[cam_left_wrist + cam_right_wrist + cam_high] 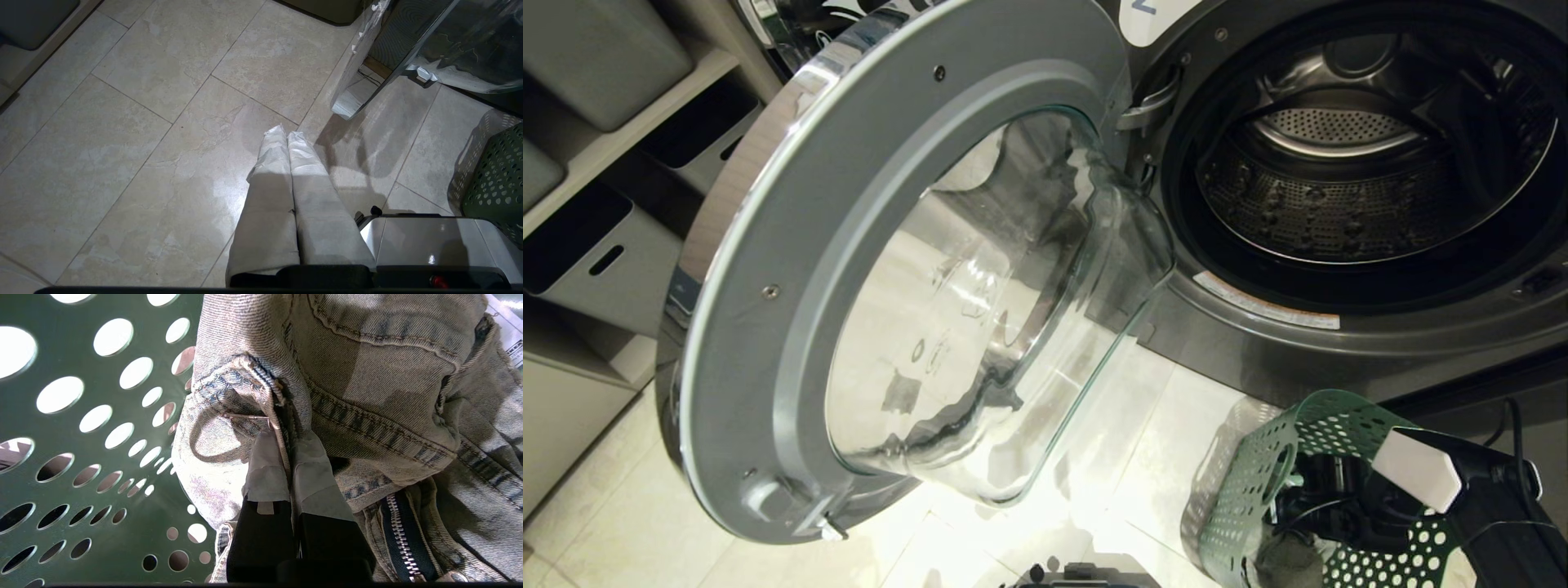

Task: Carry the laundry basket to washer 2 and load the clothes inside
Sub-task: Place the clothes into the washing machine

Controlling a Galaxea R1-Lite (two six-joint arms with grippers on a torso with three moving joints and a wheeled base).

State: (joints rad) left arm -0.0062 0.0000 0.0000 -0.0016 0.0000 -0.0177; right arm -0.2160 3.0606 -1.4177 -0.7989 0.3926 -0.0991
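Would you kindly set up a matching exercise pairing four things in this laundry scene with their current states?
1. round glass washer door
2. dark green perforated plastic basket
3. right claw
4. left claw

a. shut over bare floor tiles
b. swung wide open
c. standing on the floor by the washer
d. shut on faded denim clothes

Pairs: 1-b, 2-c, 3-d, 4-a

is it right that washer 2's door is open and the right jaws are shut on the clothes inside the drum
Not the drum. The right wrist view shows the right gripper shut on the clothes inside the laundry basket. Washer 2's door is indeed open.
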